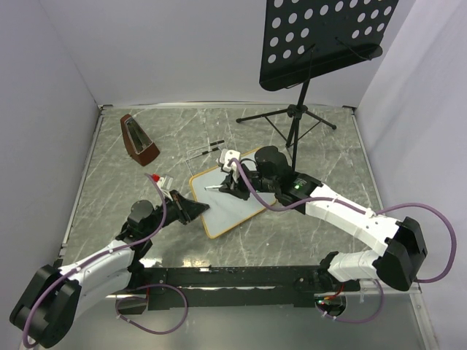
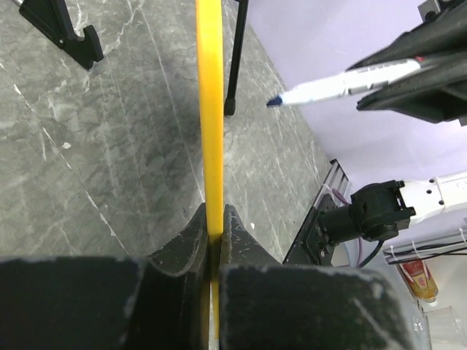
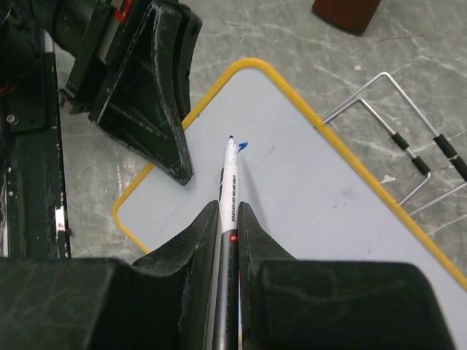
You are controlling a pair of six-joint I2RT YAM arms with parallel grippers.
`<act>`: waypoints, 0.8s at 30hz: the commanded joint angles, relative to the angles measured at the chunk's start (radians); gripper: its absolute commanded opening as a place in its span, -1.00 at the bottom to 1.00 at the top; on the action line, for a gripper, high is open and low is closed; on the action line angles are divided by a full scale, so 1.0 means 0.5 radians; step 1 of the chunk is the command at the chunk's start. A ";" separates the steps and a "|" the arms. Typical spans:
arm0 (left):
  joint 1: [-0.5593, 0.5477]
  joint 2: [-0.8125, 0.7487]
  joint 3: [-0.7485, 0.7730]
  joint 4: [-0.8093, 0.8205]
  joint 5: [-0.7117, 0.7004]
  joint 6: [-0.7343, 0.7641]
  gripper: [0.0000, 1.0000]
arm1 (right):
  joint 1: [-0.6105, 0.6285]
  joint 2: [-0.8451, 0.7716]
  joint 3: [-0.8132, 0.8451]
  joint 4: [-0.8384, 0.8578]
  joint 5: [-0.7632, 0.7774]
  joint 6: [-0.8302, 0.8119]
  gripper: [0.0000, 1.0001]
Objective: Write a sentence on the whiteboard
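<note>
Item: grey marbled bench [image 1: 109,197] between pale walls; two white-and-black arms reach in from its near edge.

Item: small white rectangular whiteboard in a thin yellow frame with rounded corners [image 1: 226,211]; it sits at mid-bench, turned askew, between the two arms; from the left wrist its frame shows edge-on as one yellow strip, with bench visible on both sides of it.

Item: left hand [image 2: 217,215]; black fingers are clenched on the whiteboard's yellow frame, at the board's left edge near a corner.

Item: right hand [image 3: 228,211]; it is clamped tight around a white-barrelled blue-tipped marker pen [image 3: 228,179]; the hand stands over the board's far part, with the pen pointing toward the left hand; the tip is at the white surface in the right wrist view but apart from the frame line in the left wrist view; I cannot tell whether it touches.

Item: small blue mark [image 3: 242,146] on the white surface, just beside the pen tip; no legible words can be made out.

Item: brown wooden pyramid-shaped metronome [image 1: 139,138], far left of the bench, well apart from the board.

Item: bent wire holder with black sleeves [image 3: 420,165], on the bench just beyond the board's far edge.

Item: black perforated music-stand plate on a tripod [image 1: 328,36], at the far right, above bench level.
</note>
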 commanded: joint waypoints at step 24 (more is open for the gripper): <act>-0.001 -0.100 0.015 0.560 -0.066 -0.291 -0.98 | 0.012 0.084 0.078 0.011 0.022 0.008 -1.00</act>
